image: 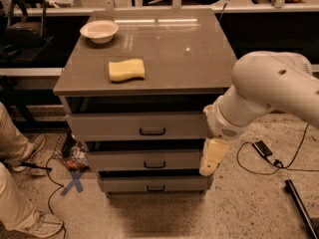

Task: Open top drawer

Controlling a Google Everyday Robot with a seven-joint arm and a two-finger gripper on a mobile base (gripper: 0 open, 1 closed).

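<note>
The top drawer [114, 126] is the uppermost of three grey drawers in a grey cabinet, with a small black bar handle [152, 131] at its centre. A dark gap shows between its front and the tabletop. My white arm [269, 91] reaches in from the right. My gripper [211, 157] is cream-coloured and hangs down at the cabinet's front right corner, level with the middle drawer [124, 160]. It is to the right of and below the top drawer's handle and touches nothing that I can see.
A yellow sponge [126, 69] and a white bowl [99, 31] lie on the cabinet top [174, 59]. The bottom drawer [129, 184] is lowest. A person's legs and shoes [30, 218] are at the left. Cables [264, 151] lie on the floor at the right.
</note>
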